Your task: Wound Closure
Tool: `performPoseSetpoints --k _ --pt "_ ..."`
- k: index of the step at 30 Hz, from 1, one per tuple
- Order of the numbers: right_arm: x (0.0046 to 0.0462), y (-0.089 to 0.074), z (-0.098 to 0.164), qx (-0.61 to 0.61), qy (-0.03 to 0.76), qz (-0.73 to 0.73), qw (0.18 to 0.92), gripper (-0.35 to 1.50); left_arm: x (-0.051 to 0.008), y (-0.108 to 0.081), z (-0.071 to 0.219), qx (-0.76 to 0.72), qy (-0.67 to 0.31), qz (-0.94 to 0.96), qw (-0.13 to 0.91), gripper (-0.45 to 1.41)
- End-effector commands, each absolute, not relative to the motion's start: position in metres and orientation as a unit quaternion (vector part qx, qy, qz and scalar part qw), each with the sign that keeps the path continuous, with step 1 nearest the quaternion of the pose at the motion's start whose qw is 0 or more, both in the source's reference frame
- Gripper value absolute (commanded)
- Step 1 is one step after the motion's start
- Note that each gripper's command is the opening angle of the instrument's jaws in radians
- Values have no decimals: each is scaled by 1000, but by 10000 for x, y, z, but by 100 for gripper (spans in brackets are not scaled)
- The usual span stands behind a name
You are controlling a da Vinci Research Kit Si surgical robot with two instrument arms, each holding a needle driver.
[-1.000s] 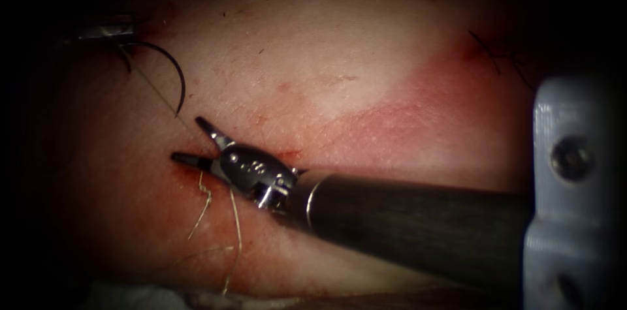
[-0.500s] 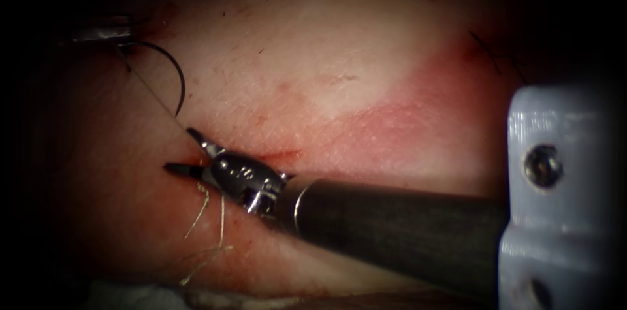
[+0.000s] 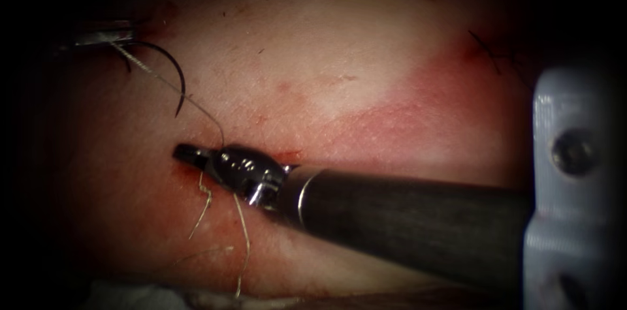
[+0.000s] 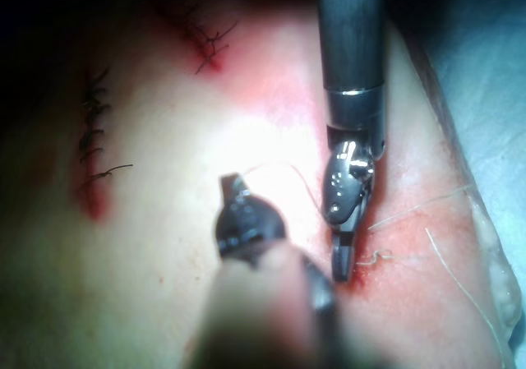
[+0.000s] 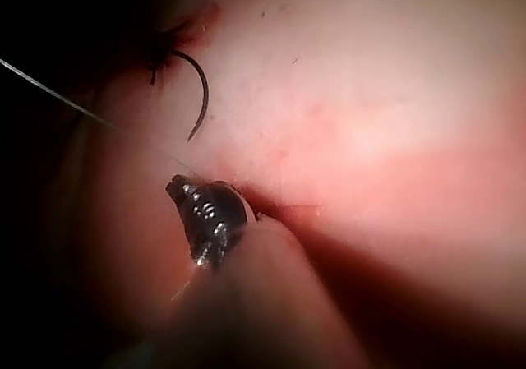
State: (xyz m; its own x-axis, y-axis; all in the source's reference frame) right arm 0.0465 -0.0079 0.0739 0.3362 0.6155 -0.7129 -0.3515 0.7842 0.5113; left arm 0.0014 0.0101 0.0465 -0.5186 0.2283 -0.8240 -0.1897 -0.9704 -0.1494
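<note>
My left claw (image 3: 121, 36) pinches the thread, clear of the tissue (image 3: 339, 55); my right claw (image 3: 196, 155) has pressed together on the thread (image 3: 196, 106) beside the unfinished cut (image 3: 281, 153)

The dark curved needle (image 3: 171, 74) sits at upper left, parked in the tissue (image 3: 339, 68). Thin thread (image 3: 196, 104) runs slack from the left claw toward the cut (image 3: 281, 153).

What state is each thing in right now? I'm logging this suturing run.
left tool: shut on the thread.
right tool: shut on the thread, left of the cut.
needle: parked in the tissue, tip free.
thread: slack between the tools.
cut: open.
cut ends of thread: loose on the tissue.
</note>
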Motion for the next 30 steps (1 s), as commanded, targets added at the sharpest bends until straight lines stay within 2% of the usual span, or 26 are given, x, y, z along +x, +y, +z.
performPoseSetpoints --k 1,2,3,5,12,14,15,17,18,21,24,25,26,28,30 --pt "465 -87 742 143 496 293 805 -35 15 100 471 -477 -22 871 118 -45" --pt "461 -88 740 146 496 290 805 -23 20 101 472 -479 -22 870 117 -45" --pt "454 -87 736 136 495 297 805 44 26 102 473 -477 -20 871 116 -45" --pt "438 -80 728 112 481 316 810 145 39 104 476 -475 -15 872 117 -45" --pt "323 -40 674 93 481 342 802 148 72 126 499 -463 5 877 131 -45" --pt "289 -35 663 80 479 348 802 148 70 134 508 -463 6 876 135 -45" --pt "258 -34 656 71 478 355 800 148 66 142 515 -462 9 876 138 -45" --pt "235 -39 653 66 477 360 799 148 62 146 522 -462 10 875 145 -45" --pt "209 -51 653 55 468 368 801 148 49 150 535 -458 15 875 154 -45" --pt "195 -70 660 45 463 372 803 148 30 154 547 -466 11 869 165 -45" --pt "196 -87 668 45 467 370 802 148 10 161 559 -474 3 858 196 -5" --pt "201 -98 674 45 467 367 803 148 -5 164 568 -474 -2 851 227 37" --pt "203 -102 676 46 467 365 804 148 -12 165 572 -473 -4 848 239 53" --pt "213 -115 682 47 469 359 805 148 -29 156 582 -469 -3 844 262 96" --pt "219 -122 685 48 472 353 807 148 -34 142 586 -471 -3 844 256 106"
